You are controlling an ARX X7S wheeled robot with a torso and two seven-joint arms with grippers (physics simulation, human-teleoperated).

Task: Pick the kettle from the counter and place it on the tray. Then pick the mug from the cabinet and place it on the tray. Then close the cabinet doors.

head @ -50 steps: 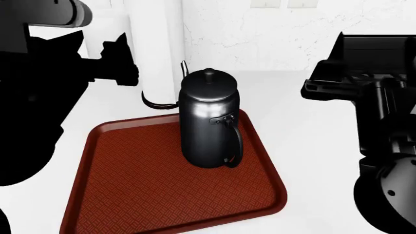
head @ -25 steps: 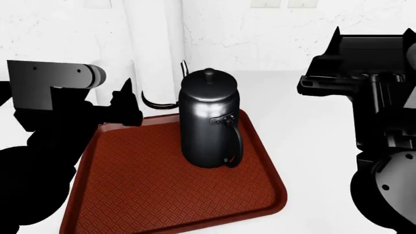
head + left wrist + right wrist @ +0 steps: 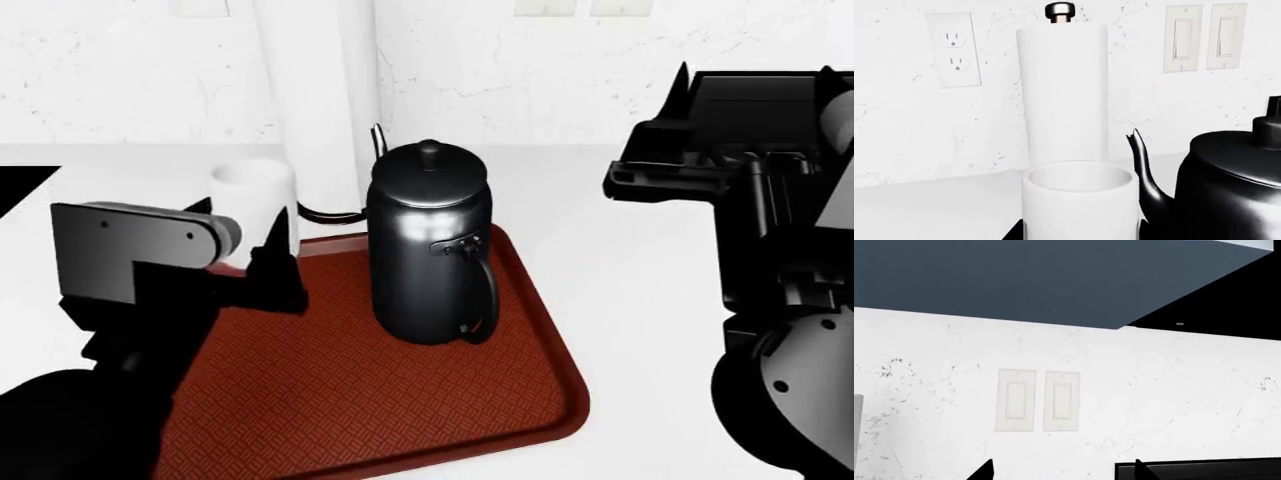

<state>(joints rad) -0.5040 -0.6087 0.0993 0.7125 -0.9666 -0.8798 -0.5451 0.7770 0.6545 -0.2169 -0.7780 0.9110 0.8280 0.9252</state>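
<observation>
While the left jaws [image 3: 254, 262] carry the mug [image 3: 252, 190] in over the far left corner of the tray [image 3: 360, 400], they look to be pinching it low on its wall; the left wrist view shows its open rim just ahead of the fingers, though the contact itself is hidden. The kettle [image 3: 430, 245] already stands upright on the tray, just beyond the mug on the side away from the left arm, its spout [image 3: 1139, 160] close to the mug's rim. Behind both rises a paper towel roll [image 3: 1062, 95] on the white worktop [image 3: 627, 250].

I judge the mug light, rigid and smooth-glazed, so a firm squeeze across the wall suits it; it could chip if dropped. The right jaws [image 3: 1064, 470] hang raised toward the wall switches [image 3: 1037, 400], tips spread apart and holding nothing.
</observation>
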